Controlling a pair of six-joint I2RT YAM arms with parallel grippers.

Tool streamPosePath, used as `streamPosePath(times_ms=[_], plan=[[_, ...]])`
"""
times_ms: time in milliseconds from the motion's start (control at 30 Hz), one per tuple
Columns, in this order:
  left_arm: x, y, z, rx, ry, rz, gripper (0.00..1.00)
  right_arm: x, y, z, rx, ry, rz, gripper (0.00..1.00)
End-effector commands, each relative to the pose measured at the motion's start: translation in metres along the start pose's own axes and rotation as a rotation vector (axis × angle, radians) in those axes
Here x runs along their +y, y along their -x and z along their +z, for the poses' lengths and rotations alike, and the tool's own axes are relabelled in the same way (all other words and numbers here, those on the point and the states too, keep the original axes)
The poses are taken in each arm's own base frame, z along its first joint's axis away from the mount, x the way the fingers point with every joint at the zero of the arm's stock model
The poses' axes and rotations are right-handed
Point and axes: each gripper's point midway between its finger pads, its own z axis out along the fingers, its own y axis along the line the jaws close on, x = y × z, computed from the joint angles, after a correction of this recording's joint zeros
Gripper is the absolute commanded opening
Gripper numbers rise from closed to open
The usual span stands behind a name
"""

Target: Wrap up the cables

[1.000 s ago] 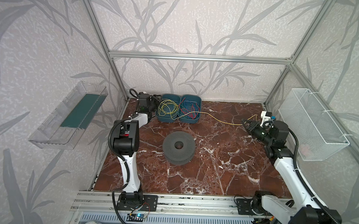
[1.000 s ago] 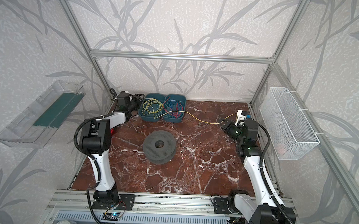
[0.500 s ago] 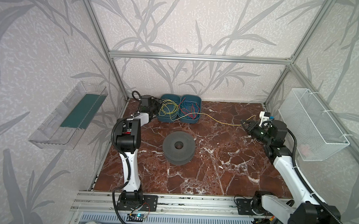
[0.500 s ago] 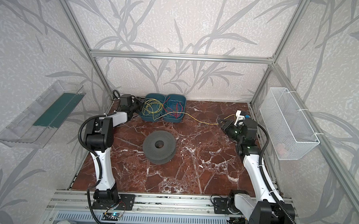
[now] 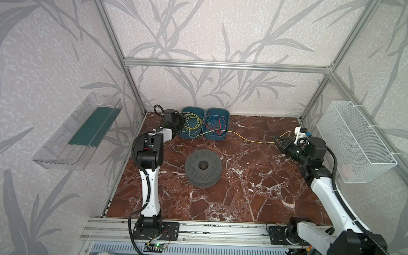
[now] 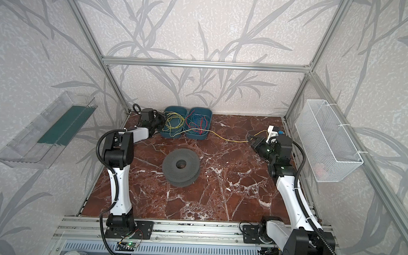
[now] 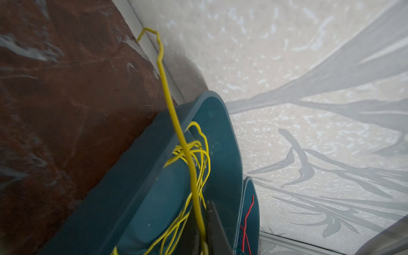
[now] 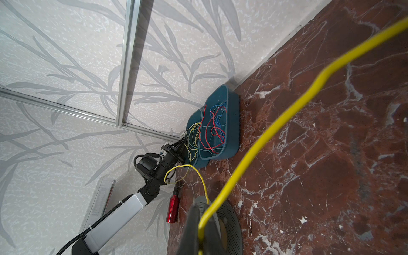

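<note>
At the back of the marble desk (image 5: 243, 182), 2 teal bins stand side by side against the wall. The left bin (image 5: 192, 109) holds a loose tangle of yellow cables (image 5: 192, 122); the right bin (image 5: 216, 137) holds red and blue wires (image 5: 214, 122).

The left tool (image 5: 180, 125) sits at the outer edge of the left bin. In the left wrist view it (image 7: 202, 231) is clenched on a kinked cable (image 7: 167, 95), which runs out past the bin's rim and ends in a bent tip over the desk near the wall. Whether this is the same strand the other arm holds cannot be told.

In both top views, the right tool (image 5: 277, 143) hangs near the right edge of the desk, well apart from the bins. It is clenched on the stretched cable (image 5: 247, 138), which runs from the left bin across the front of the right bin and over the bare desk to the tool (image 6: 251, 142). In the right wrist view, that cable (image 8: 276, 123) passes between the closed fingers of the tool (image 8: 199, 220).

A grey spool (image 5: 192, 165) lies flat near the middle of the desk, touched by neither tool.
</note>
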Motion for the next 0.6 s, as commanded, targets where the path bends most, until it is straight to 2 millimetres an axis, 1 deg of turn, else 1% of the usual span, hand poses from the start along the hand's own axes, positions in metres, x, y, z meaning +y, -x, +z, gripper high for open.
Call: streamPosePath(times_ms=[0, 167, 333, 467, 533, 567], plan=[[-0.032, 0.013, -0.006, -0.030, -0.061, 0.048, 0.04, 0.010, 0.002, -0.002, -0.002, 0.029, -0.031, 0.00], [-0.053, 0.016, -0.019, -0.028, -0.096, 0.074, 0.00, 0.010, 0.003, 0.000, 0.001, 0.034, -0.030, 0.00], [-0.076, 0.017, -0.037, -0.031, -0.143, 0.088, 0.00, 0.010, 0.004, 0.000, -0.004, 0.030, -0.036, 0.00], [-0.102, 0.019, -0.062, -0.042, -0.197, 0.110, 0.00, 0.004, 0.008, 0.000, -0.025, -0.004, -0.049, 0.00], [-0.116, 0.018, -0.078, -0.049, -0.236, 0.122, 0.00, -0.004, 0.011, 0.002, -0.030, -0.044, -0.064, 0.00], [-0.125, 0.018, -0.088, -0.055, -0.262, 0.127, 0.00, -0.013, 0.013, 0.004, -0.036, -0.087, -0.071, 0.00]])
